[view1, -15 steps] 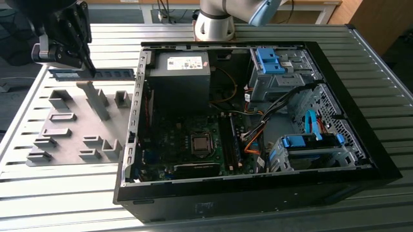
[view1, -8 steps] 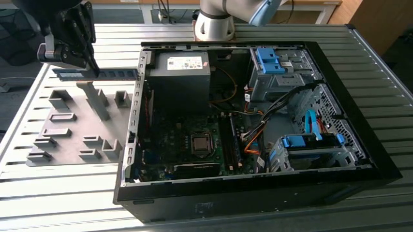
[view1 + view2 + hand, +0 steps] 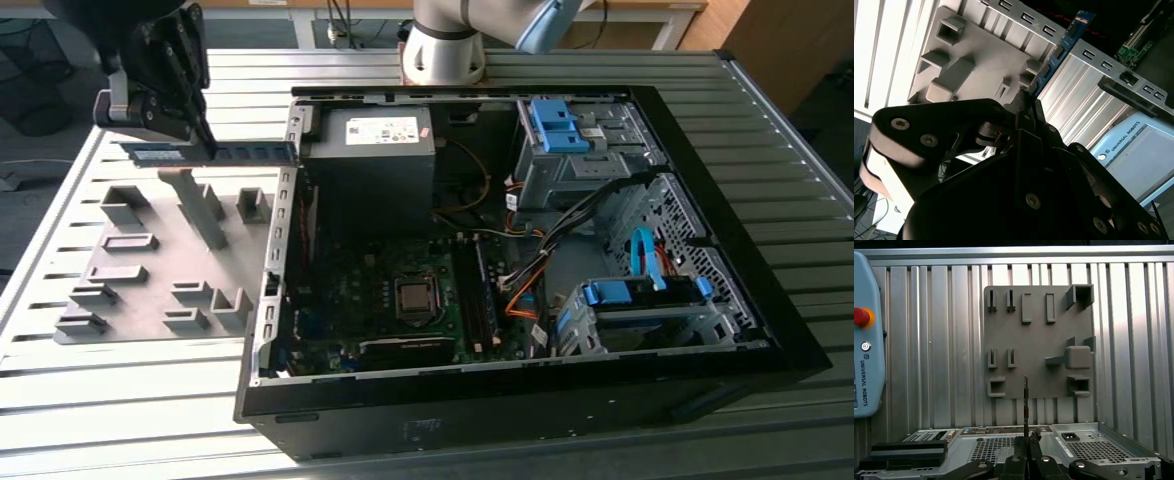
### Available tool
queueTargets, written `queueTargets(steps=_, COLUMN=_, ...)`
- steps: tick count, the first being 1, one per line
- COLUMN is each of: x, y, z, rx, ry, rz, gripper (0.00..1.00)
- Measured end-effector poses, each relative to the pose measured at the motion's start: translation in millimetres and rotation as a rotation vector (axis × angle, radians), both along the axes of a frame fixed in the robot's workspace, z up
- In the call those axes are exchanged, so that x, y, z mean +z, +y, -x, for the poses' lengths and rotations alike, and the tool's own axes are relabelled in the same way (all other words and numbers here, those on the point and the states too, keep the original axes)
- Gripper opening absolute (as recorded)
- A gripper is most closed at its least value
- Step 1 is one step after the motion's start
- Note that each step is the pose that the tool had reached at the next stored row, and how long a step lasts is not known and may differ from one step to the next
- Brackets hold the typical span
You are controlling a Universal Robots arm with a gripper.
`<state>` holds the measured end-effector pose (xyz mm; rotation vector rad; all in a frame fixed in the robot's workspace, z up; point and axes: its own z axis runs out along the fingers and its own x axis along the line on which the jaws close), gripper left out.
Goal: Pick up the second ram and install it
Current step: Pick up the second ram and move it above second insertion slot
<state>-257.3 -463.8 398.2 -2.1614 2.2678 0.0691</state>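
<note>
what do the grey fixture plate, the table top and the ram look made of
The fixture plate: matte grey plastic, probably moulded or printed; even colour, no glare. The table top: bare metal, likely aluminium; ribbed slats with bright streaky reflections. The second ram: blue-green circuit board, seemingly rigid laminate; thin, flat, juts out level without sagging.

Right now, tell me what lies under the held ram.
The second ram, clamped in the hand, hangs above the grey fixture plate on the slatted table. In the second wrist view the hand covers part of that plate.
</note>
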Motion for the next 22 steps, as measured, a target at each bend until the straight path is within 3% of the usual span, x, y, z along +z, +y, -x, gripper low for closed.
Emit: queueTargets(steps=22, x=0.0, y=0.0, z=-20.8, rx=0.0, ry=0.0, rz=0.0, gripper=0.14)
